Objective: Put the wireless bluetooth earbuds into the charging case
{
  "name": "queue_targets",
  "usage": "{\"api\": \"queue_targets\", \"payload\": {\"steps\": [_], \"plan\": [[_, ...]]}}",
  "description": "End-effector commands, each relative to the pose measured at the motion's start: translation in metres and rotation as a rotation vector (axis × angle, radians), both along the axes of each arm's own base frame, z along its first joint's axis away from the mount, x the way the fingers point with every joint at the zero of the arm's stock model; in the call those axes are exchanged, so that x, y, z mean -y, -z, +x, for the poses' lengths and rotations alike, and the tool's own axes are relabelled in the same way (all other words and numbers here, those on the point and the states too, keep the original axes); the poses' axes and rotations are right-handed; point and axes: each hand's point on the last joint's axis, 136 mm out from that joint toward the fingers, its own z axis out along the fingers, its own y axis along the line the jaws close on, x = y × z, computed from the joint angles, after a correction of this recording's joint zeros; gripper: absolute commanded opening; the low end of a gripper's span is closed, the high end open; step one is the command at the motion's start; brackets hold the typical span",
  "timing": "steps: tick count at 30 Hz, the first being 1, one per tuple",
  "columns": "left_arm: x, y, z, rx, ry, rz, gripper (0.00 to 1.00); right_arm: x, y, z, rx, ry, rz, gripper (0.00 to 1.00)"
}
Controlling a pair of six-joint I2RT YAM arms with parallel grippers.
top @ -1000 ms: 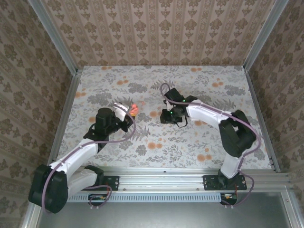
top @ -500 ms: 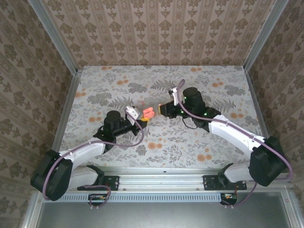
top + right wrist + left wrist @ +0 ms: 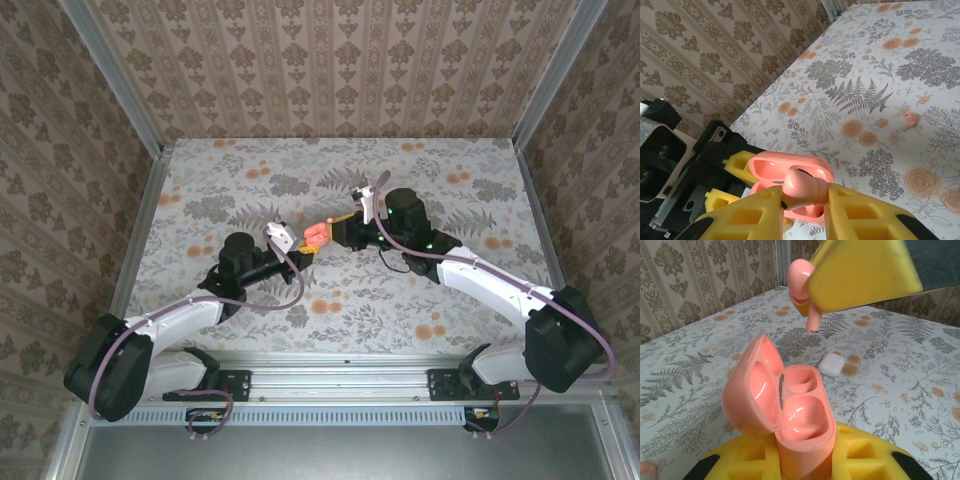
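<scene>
An open coral-pink charging case (image 3: 800, 415) stands upright between the yellow foam fingers of my left gripper (image 3: 802, 455), which is shut on it. Its lid hangs to the left and both wells look empty. My right gripper (image 3: 805, 200) is shut on a coral-pink earbud (image 3: 802, 187) and holds it just above the case (image 3: 790, 167). From the left wrist, that earbud (image 3: 800, 280) hangs stem down under a yellow right finger (image 3: 860, 270). In the top view the two grippers meet at the case (image 3: 316, 235) mid-table. A second pink earbud (image 3: 910, 120) lies loose on the table.
A small white case (image 3: 832, 364) lies shut on the flowered tabletop beyond the pink case. Another pink piece (image 3: 645, 470) shows at the bottom left corner of the left wrist view. Wallpapered walls (image 3: 330, 60) enclose the table on three sides.
Both arms have swung toward the middle of the table. The left gripper brought the case rightward, and the right gripper with the earbud has moved left, closing in above the case.
</scene>
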Motion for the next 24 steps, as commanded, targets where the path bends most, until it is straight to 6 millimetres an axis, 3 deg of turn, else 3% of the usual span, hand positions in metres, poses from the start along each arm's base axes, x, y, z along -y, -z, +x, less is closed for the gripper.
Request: {"api": "queue_targets", "payload": {"steps": [1,9,10,13,24], "plan": [[0.006,-0.03,-0.001,0.081,0.026,-0.05,0.14,-0.005,0.0,0.0,0.001,-0.012,0.018,0.25],[0.004,-0.038,-0.003,0.104,0.024,-0.062,0.14,-0.006,0.007,0.001,-0.016,-0.011,0.007,0.25],[0.004,-0.04,-0.003,0.106,0.022,-0.063,0.14,-0.008,0.019,0.003,-0.042,-0.011,-0.009,0.25],[0.004,-0.041,-0.003,0.109,0.019,-0.064,0.14,-0.009,0.024,0.003,-0.053,-0.018,-0.017,0.25],[0.002,-0.045,-0.003,0.12,0.01,-0.07,0.14,-0.011,0.029,-0.001,-0.057,-0.032,-0.057,0.28]]}}
